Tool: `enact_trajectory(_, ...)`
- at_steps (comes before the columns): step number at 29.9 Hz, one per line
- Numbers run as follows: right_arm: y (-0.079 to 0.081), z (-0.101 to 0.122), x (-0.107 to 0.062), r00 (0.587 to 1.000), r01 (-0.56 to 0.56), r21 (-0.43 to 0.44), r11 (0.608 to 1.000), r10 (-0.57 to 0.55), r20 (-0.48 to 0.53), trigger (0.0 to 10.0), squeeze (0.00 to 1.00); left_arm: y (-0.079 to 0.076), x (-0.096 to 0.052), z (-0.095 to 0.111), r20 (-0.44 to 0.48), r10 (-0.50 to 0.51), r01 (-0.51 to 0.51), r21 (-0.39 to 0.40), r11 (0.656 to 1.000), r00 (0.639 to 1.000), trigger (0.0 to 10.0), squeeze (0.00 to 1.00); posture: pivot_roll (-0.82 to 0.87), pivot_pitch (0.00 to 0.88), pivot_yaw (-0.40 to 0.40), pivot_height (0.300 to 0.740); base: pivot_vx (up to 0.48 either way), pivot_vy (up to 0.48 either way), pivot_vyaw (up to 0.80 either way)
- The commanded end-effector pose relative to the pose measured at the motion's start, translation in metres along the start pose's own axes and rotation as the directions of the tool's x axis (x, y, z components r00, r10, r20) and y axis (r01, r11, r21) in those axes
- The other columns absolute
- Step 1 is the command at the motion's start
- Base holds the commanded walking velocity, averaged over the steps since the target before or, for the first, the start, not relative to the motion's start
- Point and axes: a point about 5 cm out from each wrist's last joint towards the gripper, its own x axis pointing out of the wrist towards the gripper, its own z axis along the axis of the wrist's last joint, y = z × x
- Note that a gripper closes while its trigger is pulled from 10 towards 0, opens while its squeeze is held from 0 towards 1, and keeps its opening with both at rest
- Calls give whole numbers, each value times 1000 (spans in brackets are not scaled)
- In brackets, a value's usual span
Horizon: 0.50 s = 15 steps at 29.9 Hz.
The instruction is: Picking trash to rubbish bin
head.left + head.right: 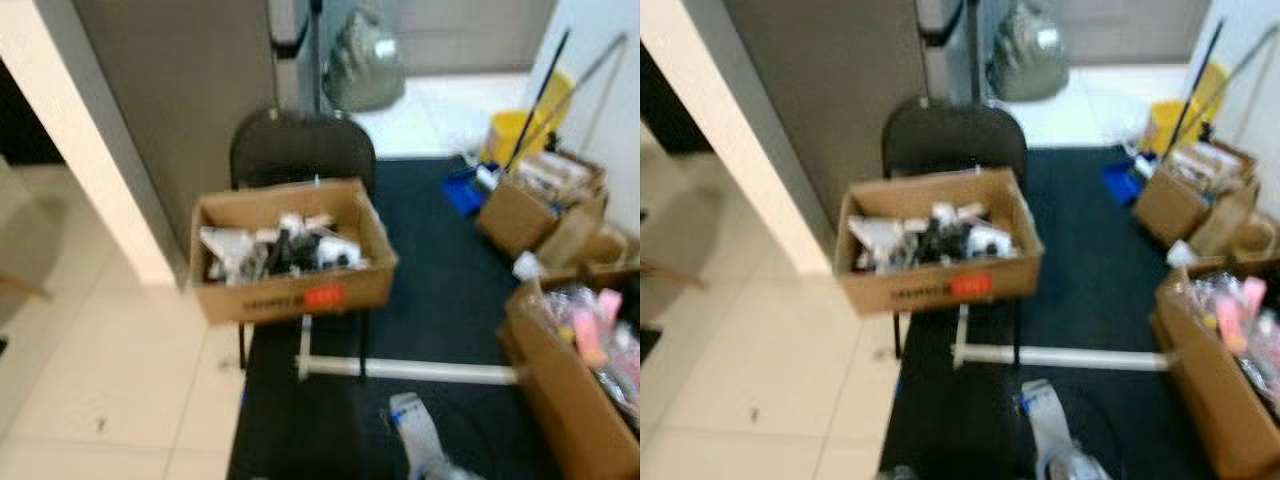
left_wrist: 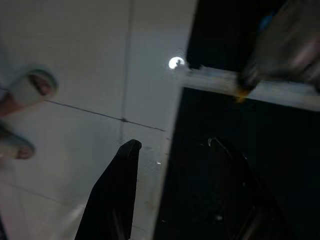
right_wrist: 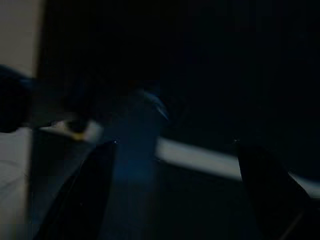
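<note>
Two hands are seen from the wrist cameras, each with its fingers apart and nothing held: the left hand (image 2: 172, 150) over the seam between pale floor tiles (image 2: 75, 100) and the dark mat (image 1: 430, 300), the right hand (image 3: 175, 150) over the mat in shade. The robot's own right arm shows just ahead and below, slightly to the right. A white tape strip lies crosswise beyond it. A cardboard box (image 1: 290, 290) of scraps sits on a chair (image 1: 300, 145).
</note>
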Motion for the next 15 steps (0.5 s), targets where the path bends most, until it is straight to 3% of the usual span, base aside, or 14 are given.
enact_trajectory(1,10,-1,2,1000,-25,-17,1000,25,-13,10000,0,2,0,1,8,10,-10,-8,1000,1000,10000,0,94,42,-2,740,-349,0,0)
enact_trajectory(15,7,9,2,1000,-20,-49,999,20,6,10000,0,-6,-1,-9,-12,-5,5,-25,1000,1000,10000,0,106,38,-17,740,-349,0,0)
